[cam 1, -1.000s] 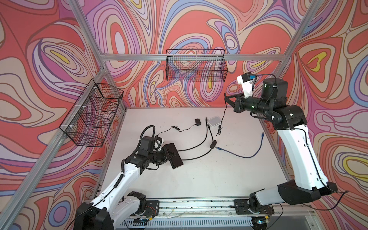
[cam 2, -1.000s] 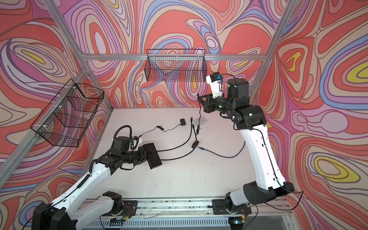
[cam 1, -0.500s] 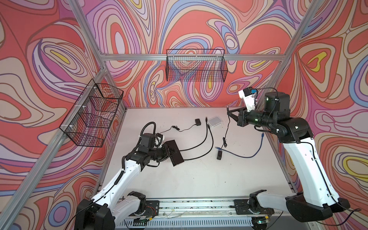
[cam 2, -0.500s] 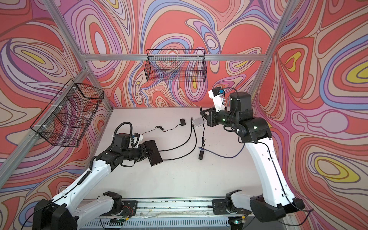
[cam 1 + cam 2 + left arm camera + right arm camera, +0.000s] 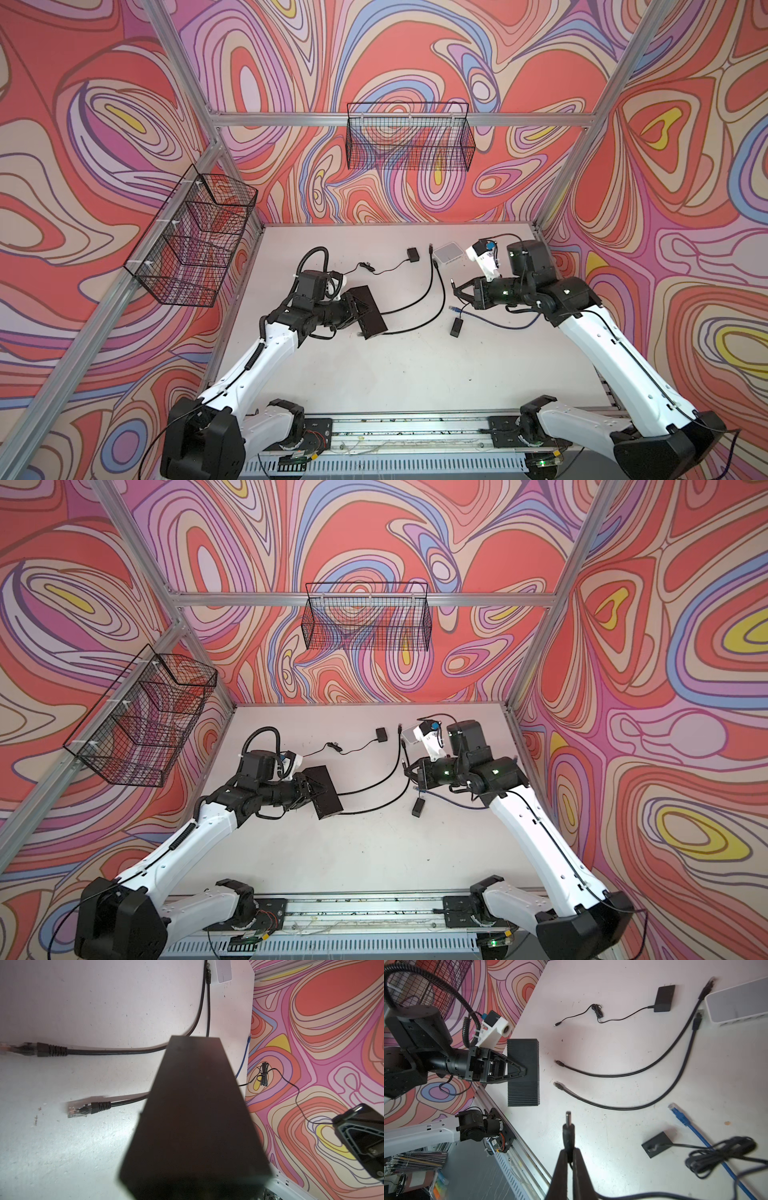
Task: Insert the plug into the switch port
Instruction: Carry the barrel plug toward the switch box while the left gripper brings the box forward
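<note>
While the left gripper [image 5: 522,1071] clamps the black switch [image 5: 522,1093] twd the table's [image 5: 415,374] left edge, the right gripper [image 5: 569,1157] is pinched shut on the barrel plug [image 5: 568,1128], nearer the right edge. Plug tip points upward, well apart from switch.

walls [image 5: 415,62] on three sides: swirled print in red, pink, lilac and yellow. aluminium frame [image 5: 291,119] at the corners and across the back. black wire back basket [image 5: 409,141] and side basket [image 5: 191,249] hang from it. white table [image 5: 395,374], scuffed and speckled, evenly lit.
</note>
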Controlling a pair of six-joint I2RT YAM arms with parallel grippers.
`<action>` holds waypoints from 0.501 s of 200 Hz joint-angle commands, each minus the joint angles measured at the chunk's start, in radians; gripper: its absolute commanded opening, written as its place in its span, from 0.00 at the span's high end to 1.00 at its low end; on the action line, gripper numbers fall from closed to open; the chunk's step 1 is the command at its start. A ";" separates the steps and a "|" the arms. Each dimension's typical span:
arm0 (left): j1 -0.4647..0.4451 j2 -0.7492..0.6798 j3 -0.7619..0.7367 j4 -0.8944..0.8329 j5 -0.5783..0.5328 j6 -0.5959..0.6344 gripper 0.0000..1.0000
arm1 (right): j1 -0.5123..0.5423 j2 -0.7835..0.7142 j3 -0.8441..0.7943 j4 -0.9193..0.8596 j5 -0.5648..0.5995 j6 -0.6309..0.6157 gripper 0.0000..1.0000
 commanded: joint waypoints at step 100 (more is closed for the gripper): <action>-0.075 0.133 0.079 0.308 0.081 -0.220 0.87 | 0.185 0.025 -0.293 0.316 0.039 0.072 1.00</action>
